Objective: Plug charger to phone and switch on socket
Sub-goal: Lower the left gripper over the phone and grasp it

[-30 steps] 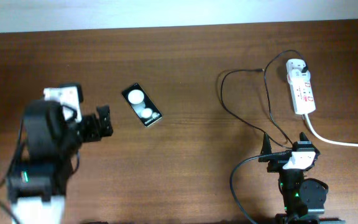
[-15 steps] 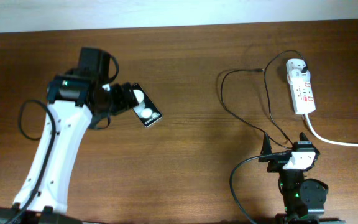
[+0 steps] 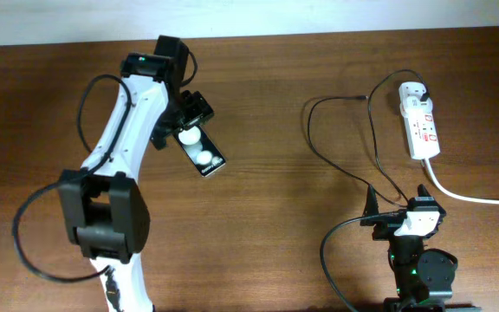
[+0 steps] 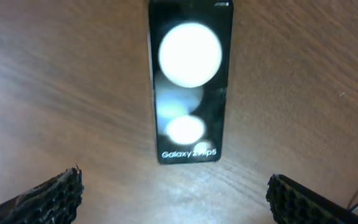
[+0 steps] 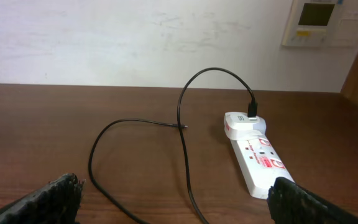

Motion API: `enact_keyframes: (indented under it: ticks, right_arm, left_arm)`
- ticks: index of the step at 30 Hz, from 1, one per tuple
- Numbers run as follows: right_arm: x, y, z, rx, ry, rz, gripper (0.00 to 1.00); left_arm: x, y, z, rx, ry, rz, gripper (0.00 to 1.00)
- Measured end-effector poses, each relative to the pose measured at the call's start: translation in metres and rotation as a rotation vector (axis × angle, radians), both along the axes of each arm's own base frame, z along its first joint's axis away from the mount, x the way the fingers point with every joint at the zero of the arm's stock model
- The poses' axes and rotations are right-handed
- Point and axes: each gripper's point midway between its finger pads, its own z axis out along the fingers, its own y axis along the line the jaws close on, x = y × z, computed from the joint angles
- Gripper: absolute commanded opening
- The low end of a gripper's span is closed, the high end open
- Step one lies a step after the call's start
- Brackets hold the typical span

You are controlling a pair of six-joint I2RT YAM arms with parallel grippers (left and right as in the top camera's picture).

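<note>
The left pincer [image 3: 187, 117] is being held released above the counter [image 3: 267, 217], with its jaws spread wide and nothing being grasped between them. In the left wrist view the two dark fingertips [image 4: 48, 196] are showing at the lower corners. The phone [image 4: 188, 87] is lying flat on the wood ahead of them, centred on the gap and touched by neither. Two white round patches and the white lettering at the near end are being shown face up. In the overhead view the phone [image 3: 204, 159] is being partly covered at its far end by the left pincer.

The right pincer [image 5: 179, 199] is also being held released, low at the near edge of the counter, and is carrying nothing.

The socket [image 5: 257, 155] is lying on the right side of the counter, well apart from the phone. The charger [image 5: 182, 143] is being fed from a white plug [image 5: 252, 114] seated in the far end of the socket. Its cable is looping loosely across the wood, and its connector tip [image 5: 185, 127] is lying free on the counter. The thick white cord [image 3: 475, 198] is running off to the right edge. The position of the socket switch cannot be told.
</note>
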Motion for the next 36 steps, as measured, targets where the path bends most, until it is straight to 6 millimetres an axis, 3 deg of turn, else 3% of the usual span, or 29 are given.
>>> enact_keyframes:
  ticks: [3, 12, 29, 36]
  right_arm:
    - [0.000, 0.000, 0.000, 0.000, 0.000, 0.000, 0.99]
    - [0.000, 0.000, 0.000, 0.000, 0.000, 0.000, 0.99]
    - [0.000, 0.000, 0.000, -0.001, 0.000, 0.000, 0.98]
    - [0.000, 0.000, 0.000, -0.001, 0.000, 0.000, 0.99]
  left_arm:
    - [0.007, -0.004, -0.040, 0.009, 0.057, -0.004, 0.99]
    - [0.012, -0.013, -0.102, 0.024, 0.126, -0.023, 0.99]
    - [0.012, -0.014, -0.107, 0.025, 0.108, 0.053, 0.99]
    - [0.015, -0.012, -0.107, 0.036, 0.091, 0.056, 0.93]
